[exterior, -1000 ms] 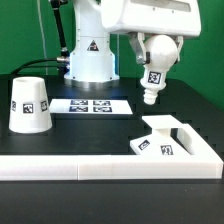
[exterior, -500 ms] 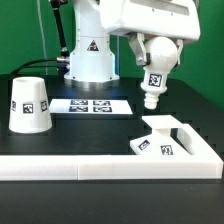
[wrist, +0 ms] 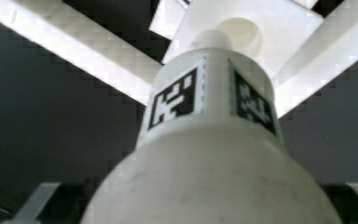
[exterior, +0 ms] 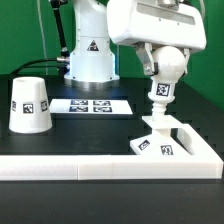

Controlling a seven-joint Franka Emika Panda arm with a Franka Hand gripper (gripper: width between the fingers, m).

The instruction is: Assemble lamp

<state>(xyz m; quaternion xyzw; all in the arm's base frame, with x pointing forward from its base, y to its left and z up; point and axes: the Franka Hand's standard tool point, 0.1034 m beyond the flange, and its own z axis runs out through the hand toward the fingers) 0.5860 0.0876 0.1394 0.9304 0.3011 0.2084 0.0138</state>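
My gripper [exterior: 168,58] is shut on the round white bulb [exterior: 162,82], which hangs stem down with a square tag on its neck. The stem tip is just above, or touching, the flat square base [exterior: 158,140] at the exterior view's right; I cannot tell which. The tapered white shade [exterior: 30,104] stands on the table at the exterior view's left, apart from the gripper. In the wrist view the bulb [wrist: 208,130] fills the frame, with both tags showing and the base [wrist: 105,55] behind it. The fingers [wrist: 34,203] barely show at the bulb's sides.
The marker board [exterior: 92,105] lies flat in the middle of the table before the arm's base. The long white L-shaped border wall [exterior: 100,167] runs along the front edge and turns up round the lamp base at the exterior view's right.
The gripper has carried the bulb to the exterior view's right and down, from mid-air above the lamp base to lower over it.
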